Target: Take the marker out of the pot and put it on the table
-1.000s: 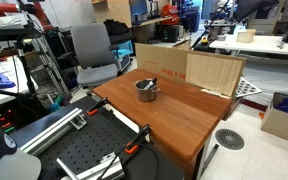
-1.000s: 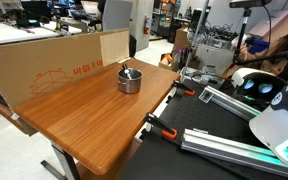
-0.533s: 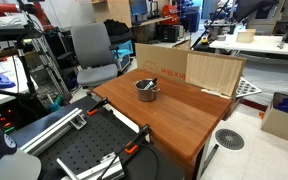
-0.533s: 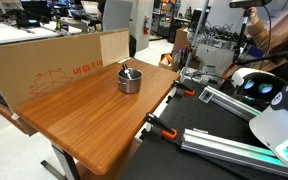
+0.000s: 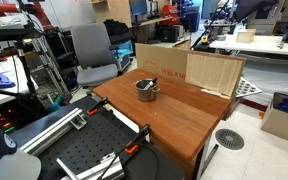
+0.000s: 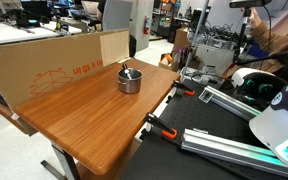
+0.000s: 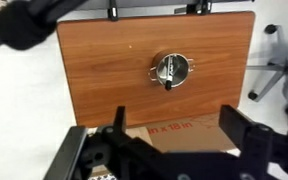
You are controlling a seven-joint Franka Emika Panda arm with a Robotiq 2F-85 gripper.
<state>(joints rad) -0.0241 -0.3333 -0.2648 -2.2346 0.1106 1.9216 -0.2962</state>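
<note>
The shiny grey metal pot (image 5: 146, 90) stands on the reddish-brown wooden table (image 5: 184, 115), towards its far side; it also shows in the other exterior view (image 6: 130, 80) and in the wrist view (image 7: 171, 68). The black marker (image 5: 150, 83) leans inside the pot, its end poking over the rim (image 6: 126, 70). My gripper (image 7: 174, 125) is open and empty. It hangs high above the table (image 7: 104, 70), well apart from the pot. It is out of both exterior views.
Cardboard sheets (image 6: 54, 62) and a pale board (image 5: 213, 72) stand along the table's far edge. A grey office chair (image 5: 90, 50) is behind it. A black perforated board (image 5: 79, 155) with orange clamps (image 6: 166, 131) adjoins the table's near side.
</note>
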